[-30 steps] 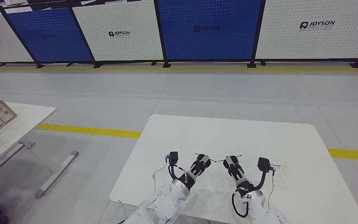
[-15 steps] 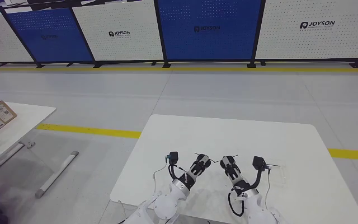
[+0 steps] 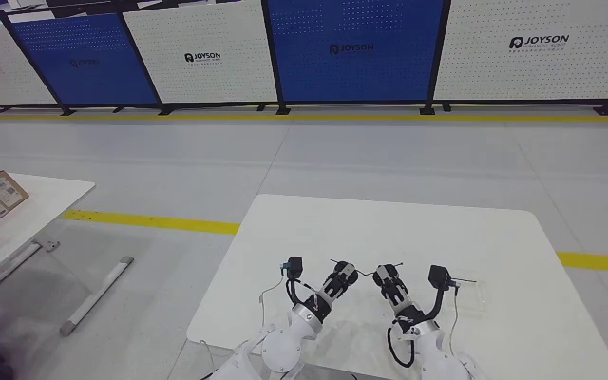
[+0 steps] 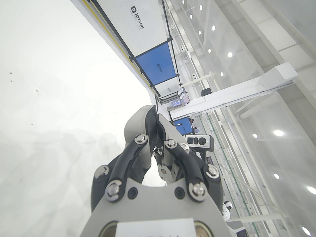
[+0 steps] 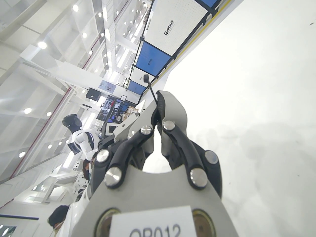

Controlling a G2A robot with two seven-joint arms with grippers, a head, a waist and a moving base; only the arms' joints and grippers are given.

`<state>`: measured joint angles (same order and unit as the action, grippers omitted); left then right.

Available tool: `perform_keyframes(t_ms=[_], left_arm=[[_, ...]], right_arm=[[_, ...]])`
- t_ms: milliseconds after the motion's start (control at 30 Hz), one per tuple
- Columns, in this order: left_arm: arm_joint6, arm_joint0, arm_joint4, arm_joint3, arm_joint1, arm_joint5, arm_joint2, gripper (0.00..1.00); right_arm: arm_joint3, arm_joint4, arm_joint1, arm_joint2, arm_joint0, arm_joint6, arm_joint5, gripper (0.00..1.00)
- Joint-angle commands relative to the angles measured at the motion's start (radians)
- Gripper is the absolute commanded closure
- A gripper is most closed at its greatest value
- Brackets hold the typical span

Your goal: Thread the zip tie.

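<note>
Zip tie (image 5: 151, 87) gripped lengthwise in closed right end effector (image 5: 156, 99), head (image 5: 146, 77) protruding forward; left end effector (image 4: 156, 111) pinches thin strap (image 4: 157, 131)

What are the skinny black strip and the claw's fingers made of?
The zip tie looks like smooth black plastic: thin, with a moulded square head. The right claw's fingers look like matte grey metal or hard plastic; their ribbed black pads seem rubbery.

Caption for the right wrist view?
Right gripper shut on a thin black plastic zip tie, its square head sticking out.
</note>
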<state>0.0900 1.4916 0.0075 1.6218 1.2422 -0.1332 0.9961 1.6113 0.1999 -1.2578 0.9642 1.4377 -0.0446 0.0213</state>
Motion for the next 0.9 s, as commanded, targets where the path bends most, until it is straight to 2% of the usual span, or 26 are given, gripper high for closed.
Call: perform_keyframes(t_ms=[0,200,733,867], left_arm=[[0.0,0.0,0.0,0.0,0.0,0.0,0.0,1.0],[0.0,0.0,0.0,0.0,0.0,0.0,0.0,1.0],[-0.001,-0.001,-0.009,0.003,0.001,-0.001,0.001,1.0],[-0.015,0.003,-0.042,0.012,0.002,-0.028,0.009,1.0]], right_arm=[[-0.003,-0.025,-0.001,0.007,0.001,0.016,0.011,1.0],[-0.043,-0.076,-0.006,0.013,-0.017,0.092,0.039,1.0],[-0.043,-0.076,-0.006,0.013,-0.017,0.092,0.039,1.0],[-0.043,-0.076,-0.006,0.013,-0.017,0.092,0.039,1.0]])
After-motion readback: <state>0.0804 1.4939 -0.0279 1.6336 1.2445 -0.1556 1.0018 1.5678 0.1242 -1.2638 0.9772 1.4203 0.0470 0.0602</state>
